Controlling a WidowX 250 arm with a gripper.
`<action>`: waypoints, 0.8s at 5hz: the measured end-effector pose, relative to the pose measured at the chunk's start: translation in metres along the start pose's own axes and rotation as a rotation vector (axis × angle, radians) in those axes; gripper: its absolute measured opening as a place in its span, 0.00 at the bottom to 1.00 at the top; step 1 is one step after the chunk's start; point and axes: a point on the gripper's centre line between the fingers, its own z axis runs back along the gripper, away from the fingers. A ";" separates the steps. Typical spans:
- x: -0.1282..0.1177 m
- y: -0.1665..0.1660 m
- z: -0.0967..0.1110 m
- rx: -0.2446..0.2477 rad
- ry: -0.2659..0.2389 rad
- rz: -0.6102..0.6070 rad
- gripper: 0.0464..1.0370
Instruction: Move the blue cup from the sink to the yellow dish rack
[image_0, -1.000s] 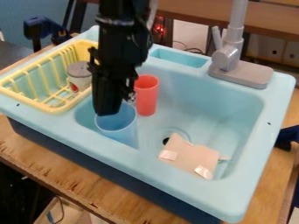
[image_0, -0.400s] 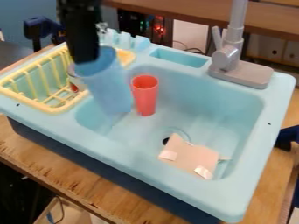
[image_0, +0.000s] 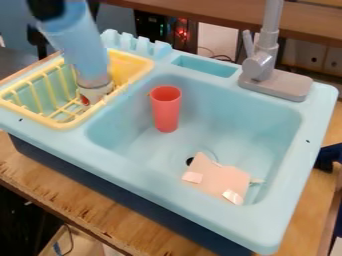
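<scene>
We see the black gripper (image_0: 45, 9) at upper left, its jaws closed on a tilted blue cup (image_0: 81, 42) over the yellow dish rack (image_0: 65, 123); a red cup (image_0: 166, 110) stands in the toy sink (image_0: 267, 117).

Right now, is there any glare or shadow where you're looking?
In the camera view, silvery patches on the pink piece gleam brightly; same view, soft shade lies inside the sink, around the red cup; the lower left corner is dark.
</scene>
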 end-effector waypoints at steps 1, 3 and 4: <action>-0.009 0.020 0.000 0.008 0.040 0.075 0.02; -0.012 0.047 -0.016 0.080 0.116 0.174 0.02; -0.007 0.061 -0.044 0.040 0.179 0.186 0.02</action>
